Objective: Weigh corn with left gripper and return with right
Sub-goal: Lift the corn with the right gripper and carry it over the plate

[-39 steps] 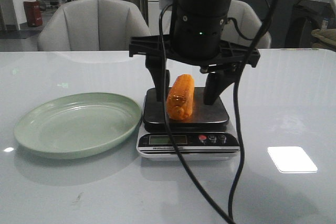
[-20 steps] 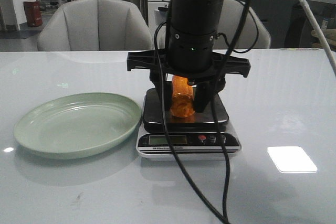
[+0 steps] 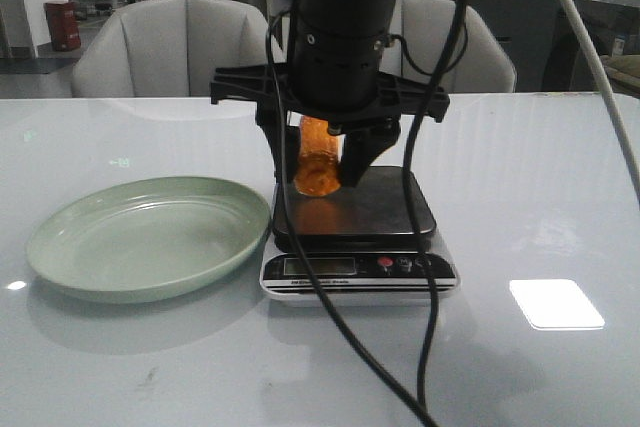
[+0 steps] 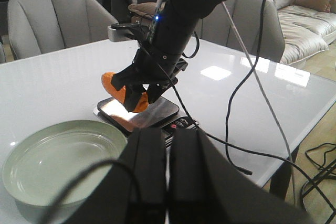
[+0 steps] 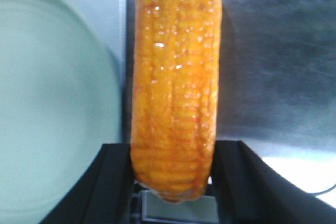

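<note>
Above the scale [image 3: 355, 237], our right end effector [image 3: 322, 162] clamps the corn [image 3: 317, 159], hiding its upper end. We see its long axis tilted, lower end toward the scale's display side. Our left end effector [image 4: 167, 169] sits closed, empty.

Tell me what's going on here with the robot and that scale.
The right pincer is shut on the corn and holds it in the air just above the kitchen scale, over the side nearest the pale green plate. The scale's platform is bare and the plate is empty, so the corn looks to be on its way back to the plate. The left pincer hangs back near the table edge, closed and holding nothing.
</note>
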Robot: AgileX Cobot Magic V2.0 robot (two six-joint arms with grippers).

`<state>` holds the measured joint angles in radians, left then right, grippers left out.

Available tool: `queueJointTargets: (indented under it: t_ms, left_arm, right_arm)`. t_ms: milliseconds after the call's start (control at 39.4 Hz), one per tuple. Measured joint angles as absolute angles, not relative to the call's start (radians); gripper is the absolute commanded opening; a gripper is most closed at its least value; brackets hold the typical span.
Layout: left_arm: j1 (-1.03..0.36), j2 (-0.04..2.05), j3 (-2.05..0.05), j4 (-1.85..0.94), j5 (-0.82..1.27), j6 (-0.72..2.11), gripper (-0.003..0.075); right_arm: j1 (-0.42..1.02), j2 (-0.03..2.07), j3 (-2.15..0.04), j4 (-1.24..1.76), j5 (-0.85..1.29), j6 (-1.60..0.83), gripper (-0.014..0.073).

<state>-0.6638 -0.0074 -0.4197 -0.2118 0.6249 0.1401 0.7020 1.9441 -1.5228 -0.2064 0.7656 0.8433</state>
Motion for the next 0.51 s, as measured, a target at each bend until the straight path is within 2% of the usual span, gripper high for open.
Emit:
queueJointTargets:
  t_ms: [229,508]
  left_arm:
    - [-0.664,-0.007,-0.42,-0.212,0.625,0.14,0.0113]
    - [-0.664,-0.007,-0.42,-0.212,0.625,0.14,0.0113]
  right_arm:
    - [0.789,1.927,-1.523,-0.195,0.713,0.845,0.0337]
    - [0.89,1.989,-1.523,-0.108,0.494,0.847,0.0337]
